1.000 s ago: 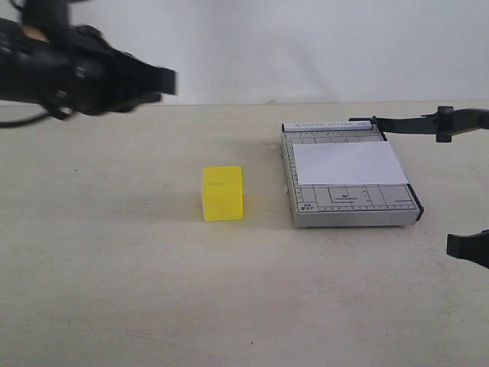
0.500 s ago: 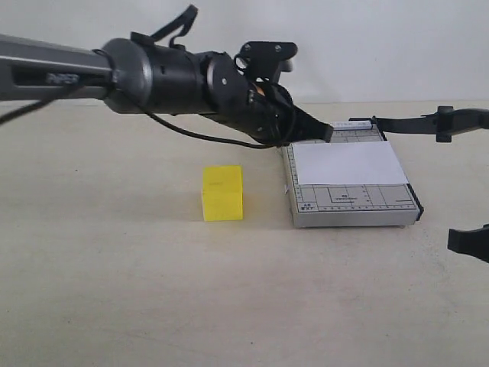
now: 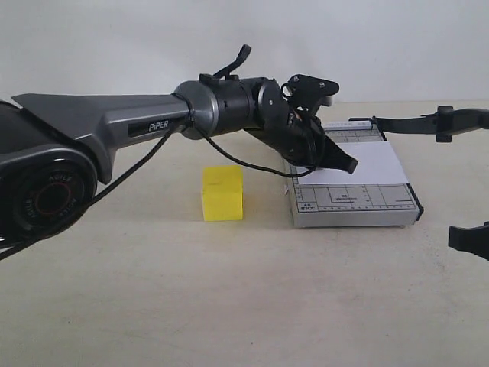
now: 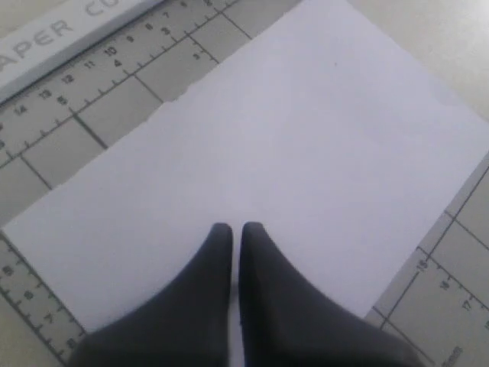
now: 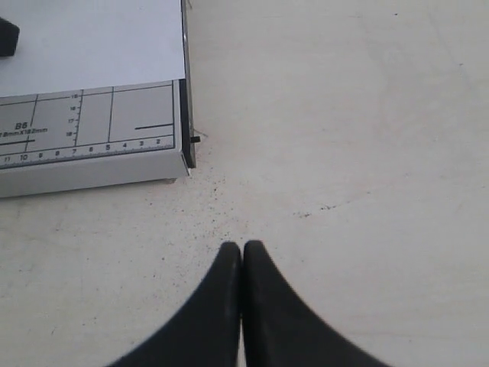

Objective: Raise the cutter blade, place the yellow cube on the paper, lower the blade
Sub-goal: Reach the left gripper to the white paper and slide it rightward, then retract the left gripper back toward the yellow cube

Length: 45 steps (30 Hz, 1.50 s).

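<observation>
In the last second my left gripper (image 3: 345, 163) swung from upper left to over the paper (image 3: 374, 164), fingers pinched nearly together and empty. The right gripper (image 5: 242, 246) was closed too. The yellow cube (image 3: 222, 193) sat untouched at centre and the cutter blade (image 3: 416, 122) was up, so I judged the cube still needed fetching.

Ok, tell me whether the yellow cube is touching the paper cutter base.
Apart. The exterior view shows a strip of tabletop between the yellow cube and the paper cutter base.

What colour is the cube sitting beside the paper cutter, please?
The cube is bright yellow, seen best in the exterior view.
</observation>
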Tool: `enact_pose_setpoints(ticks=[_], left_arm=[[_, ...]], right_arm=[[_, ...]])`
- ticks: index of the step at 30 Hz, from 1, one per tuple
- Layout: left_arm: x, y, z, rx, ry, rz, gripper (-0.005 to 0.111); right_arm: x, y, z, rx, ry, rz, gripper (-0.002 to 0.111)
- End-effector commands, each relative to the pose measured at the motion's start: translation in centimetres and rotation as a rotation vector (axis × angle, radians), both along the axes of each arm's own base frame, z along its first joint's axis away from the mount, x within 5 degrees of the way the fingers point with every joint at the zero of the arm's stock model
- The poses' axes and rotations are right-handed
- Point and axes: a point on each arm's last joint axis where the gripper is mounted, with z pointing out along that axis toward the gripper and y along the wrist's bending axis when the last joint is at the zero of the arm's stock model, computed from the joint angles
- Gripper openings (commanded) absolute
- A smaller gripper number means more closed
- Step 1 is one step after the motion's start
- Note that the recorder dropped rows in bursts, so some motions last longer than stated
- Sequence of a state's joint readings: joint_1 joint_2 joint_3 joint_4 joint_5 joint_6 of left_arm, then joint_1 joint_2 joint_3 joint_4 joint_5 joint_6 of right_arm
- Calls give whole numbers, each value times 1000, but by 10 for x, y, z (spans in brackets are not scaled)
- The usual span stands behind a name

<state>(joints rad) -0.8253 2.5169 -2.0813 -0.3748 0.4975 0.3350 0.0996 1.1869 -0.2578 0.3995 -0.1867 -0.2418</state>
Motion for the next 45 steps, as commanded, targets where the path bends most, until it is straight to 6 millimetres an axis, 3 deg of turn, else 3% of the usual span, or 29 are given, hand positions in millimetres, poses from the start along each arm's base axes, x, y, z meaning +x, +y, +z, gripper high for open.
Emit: enact_pose_setpoints(ticks=[1,18,22,31,38,42,45], left_arm=[[-3,-2,-8,18,25,-19,4],[-19,-24,-27,-32,-7,-69,4],[-24,-33,-24,-55,-29,-76,4],[-18,-41,-2,-132,-116,-56,4],[-12,-40,63,-319,-206,58,4],[-11,-26,88,-357,-194,121,4],[-13,-4,88,-319,-174,182,4]], right_arm=[[0,0,0,-5,-9,-1,0],[0,0,0,-5,-2,3,0],[0,0,0,-5,-1,3,0],[-1,1,-2,0,21,9,0],[-1,1,-2,0,21,9,0],[-1,1,-2,3,21,6,0],[-1,0,-1,4,15,3,0]])
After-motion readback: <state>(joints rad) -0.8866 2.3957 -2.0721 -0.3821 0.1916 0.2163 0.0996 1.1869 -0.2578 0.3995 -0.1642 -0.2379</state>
